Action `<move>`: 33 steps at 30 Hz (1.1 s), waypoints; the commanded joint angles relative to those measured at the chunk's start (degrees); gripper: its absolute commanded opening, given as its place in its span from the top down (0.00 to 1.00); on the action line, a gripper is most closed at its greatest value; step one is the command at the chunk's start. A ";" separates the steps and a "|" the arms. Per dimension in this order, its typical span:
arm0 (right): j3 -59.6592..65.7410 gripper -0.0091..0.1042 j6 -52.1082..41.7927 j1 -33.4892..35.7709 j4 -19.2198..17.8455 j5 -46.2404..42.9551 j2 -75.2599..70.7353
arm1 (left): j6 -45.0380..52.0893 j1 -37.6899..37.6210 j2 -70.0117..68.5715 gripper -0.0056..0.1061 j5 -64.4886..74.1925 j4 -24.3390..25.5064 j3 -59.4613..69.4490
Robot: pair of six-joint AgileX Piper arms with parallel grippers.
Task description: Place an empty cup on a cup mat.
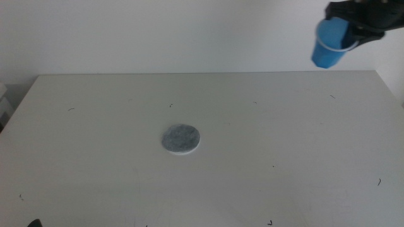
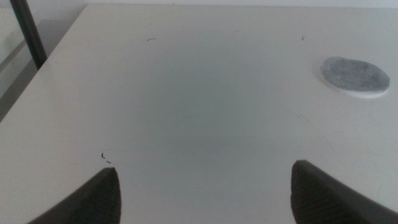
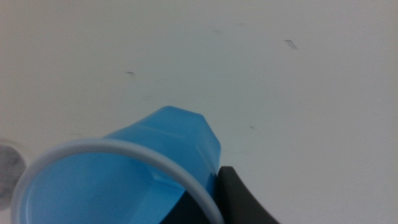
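Note:
The blue cup [image 1: 328,44] hangs tilted, high above the table's far right corner, held at its rim by my right gripper [image 1: 353,31]. In the right wrist view the cup [image 3: 168,149] fills the near part of the picture, with its pale rim and one dark jaw against its side. The grey cup mat [image 1: 180,139] with its white edge lies flat near the table's middle, far to the left of the cup. It also shows in the left wrist view [image 2: 354,74] and as a sliver in the right wrist view [image 3: 9,165]. My left gripper [image 2: 205,186] is open and empty over the near left of the table.
The white table [image 1: 284,157] carries only small dark specks. Its far edge meets a pale wall. A dark post [image 2: 28,31] stands off the table's left side.

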 commanded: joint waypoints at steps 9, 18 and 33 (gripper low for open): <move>-14.21 0.93 4.88 14.15 0.77 2.48 7.91 | -0.62 0.06 -0.73 0.01 -3.89 0.02 -0.34; -25.59 0.93 7.42 22.08 2.90 2.48 19.26 | -0.62 0.06 -0.73 0.01 -3.89 0.02 -0.34; -30.54 0.93 8.33 28.93 3.43 2.43 30.98 | -0.62 0.06 -0.73 0.01 -3.89 0.02 -0.34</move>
